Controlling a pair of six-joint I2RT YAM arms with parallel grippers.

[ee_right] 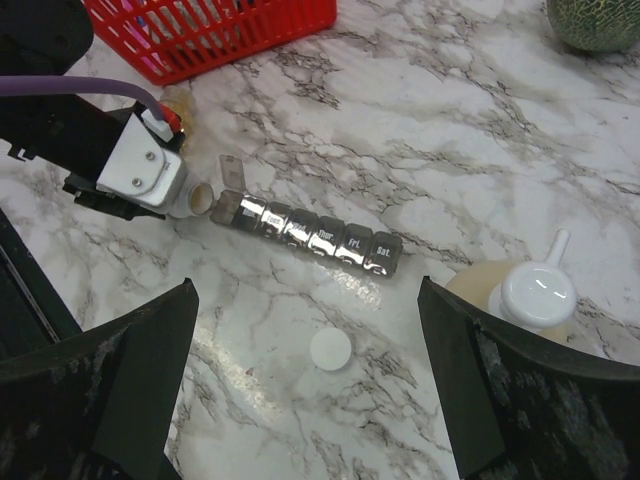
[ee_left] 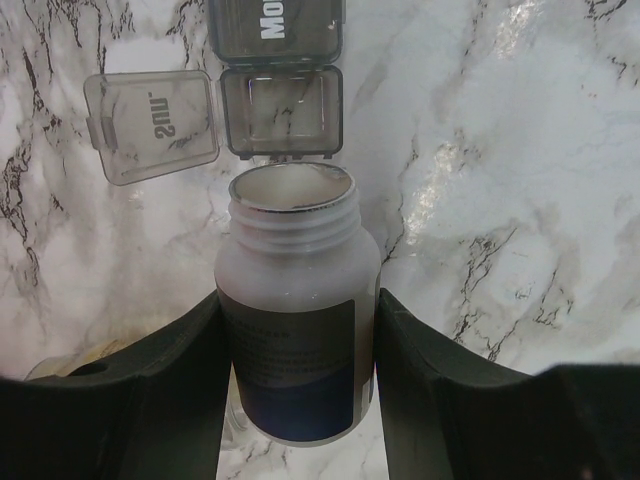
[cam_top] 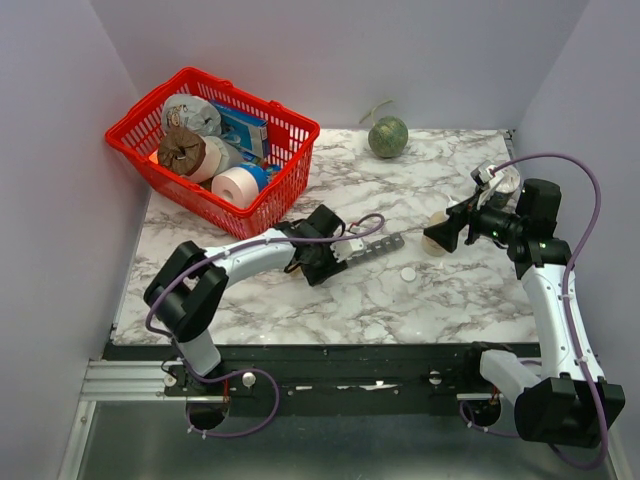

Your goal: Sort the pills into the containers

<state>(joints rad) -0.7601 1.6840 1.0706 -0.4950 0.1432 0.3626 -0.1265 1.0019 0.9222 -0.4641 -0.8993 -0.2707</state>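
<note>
The containers [ee_left: 280, 30] are a dark-grey weekday strip lying mid-table [cam_top: 378, 246], also in the right wrist view [ee_right: 310, 235]. Its end compartment [ee_left: 282, 125] stands open and looks empty, its clear lid [ee_left: 150, 125] folded out to the side. My left gripper [ee_left: 298, 300] is shut on a small uncapped bottle [ee_left: 295, 330] with a dark label, tipped with its mouth just at that open compartment. A clear vial with tan content [ee_left: 95, 352] peeks out beside the left finger; single pills cannot be made out. My right gripper [ee_right: 308, 290] hangs open above the table, right of the strip.
A round white cap [ee_right: 330, 350] lies on the marble in front of the strip. A beige nozzle bottle [ee_right: 535, 295] stands under the right gripper's far side. The red wire basket [cam_top: 262, 215] full of items is at the back left, a green ball [cam_top: 388, 137] at the back.
</note>
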